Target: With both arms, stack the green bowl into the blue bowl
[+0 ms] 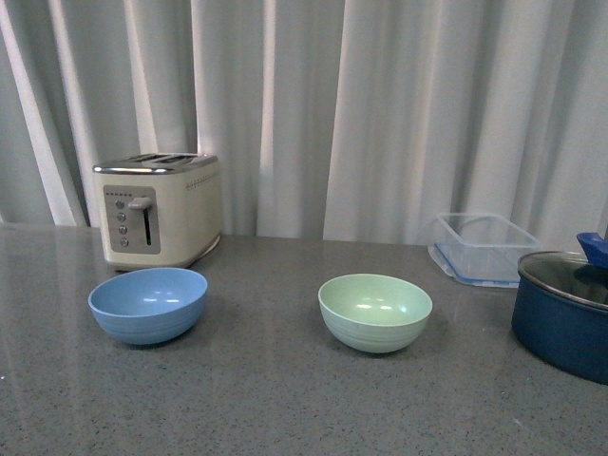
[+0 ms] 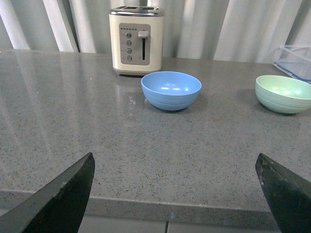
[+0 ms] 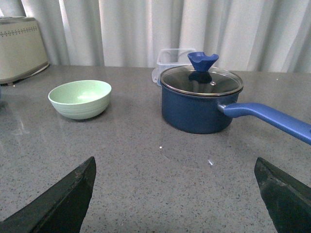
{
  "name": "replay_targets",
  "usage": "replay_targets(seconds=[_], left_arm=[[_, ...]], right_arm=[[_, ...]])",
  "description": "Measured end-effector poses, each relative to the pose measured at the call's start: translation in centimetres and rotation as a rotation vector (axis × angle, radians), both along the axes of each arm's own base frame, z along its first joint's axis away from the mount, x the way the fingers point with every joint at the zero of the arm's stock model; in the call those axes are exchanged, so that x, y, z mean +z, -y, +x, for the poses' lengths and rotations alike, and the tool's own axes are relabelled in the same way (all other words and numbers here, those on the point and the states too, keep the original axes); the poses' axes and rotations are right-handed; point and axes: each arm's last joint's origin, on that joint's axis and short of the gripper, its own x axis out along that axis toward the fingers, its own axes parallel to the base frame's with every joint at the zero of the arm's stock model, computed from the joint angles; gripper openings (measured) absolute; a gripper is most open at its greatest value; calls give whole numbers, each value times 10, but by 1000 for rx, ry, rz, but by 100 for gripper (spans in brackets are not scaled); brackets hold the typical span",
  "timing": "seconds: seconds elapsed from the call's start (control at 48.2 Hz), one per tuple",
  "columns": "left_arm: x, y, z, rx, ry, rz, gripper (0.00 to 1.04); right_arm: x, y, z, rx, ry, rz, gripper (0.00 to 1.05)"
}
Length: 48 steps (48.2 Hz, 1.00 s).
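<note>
My left gripper is released: its two dark fingers stand wide apart, and only bare grey counter shows between them. My right gripper is the same, its fingers spread wide and closed on nothing, low over the speckled surface. Neither arm shows in the front view. The blue bowl sits upright on the counter toward my left, just in front of the cream toaster and apart from it. The green bowl sits upright near the middle, a little to my right, well apart from the blue bowl, with open counter between the two. Both bowls rest mouth up with their insides bare. From my left wrist, the blue bowl lies ahead of the fingers and the green bowl is further off to the side. From my right wrist, the green bowl stands beside a dark blue pot with a glass lid and a long blue handle; the two do not touch. A clear container sits behind the pot, near the pale curtain.
</note>
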Motion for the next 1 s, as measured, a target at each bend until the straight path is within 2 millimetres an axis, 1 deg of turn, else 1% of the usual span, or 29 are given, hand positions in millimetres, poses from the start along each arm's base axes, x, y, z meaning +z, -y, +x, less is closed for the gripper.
replay_targets(seconds=[0.228,0.249,0.291,0.332,0.353,0.395,0.457,0.478,0.519,0.54,0.623,0.768,0.872,0.997], left_arm=[[0,0,0,0,0,0,98],[-1,0,1,21,-24,-15,98],[-2,0,1,108,-129,-46,98],[0,-3,5,303,-390,-105,98],[0,-5,8,367,-454,-116,98],[1,-11,22,456,-554,-155,98],[11,-19,43,474,-561,-196,98],[17,-23,54,482,-547,-203,98],[25,-27,65,477,-531,-209,98],[32,-31,76,472,-521,-209,98],[51,-42,110,439,-543,-178,98],[73,-46,160,336,-582,-92,98],[86,-43,185,274,-567,-48,98],[93,-39,204,257,-555,-18,98]], right_arm=[[0,0,0,0,0,0,95],[0,0,0,0,0,0,95],[0,0,0,0,0,0,95],[0,0,0,0,0,0,95],[0,0,0,0,0,0,95],[0,0,0,2,2,0,95],[0,0,0,0,2,0,95],[0,0,0,0,2,0,95],[0,0,0,1,2,0,95],[0,0,0,1,2,0,95],[0,0,0,0,2,0,95],[0,0,0,0,2,0,95],[0,0,0,0,2,0,95],[0,0,0,0,2,0,95]])
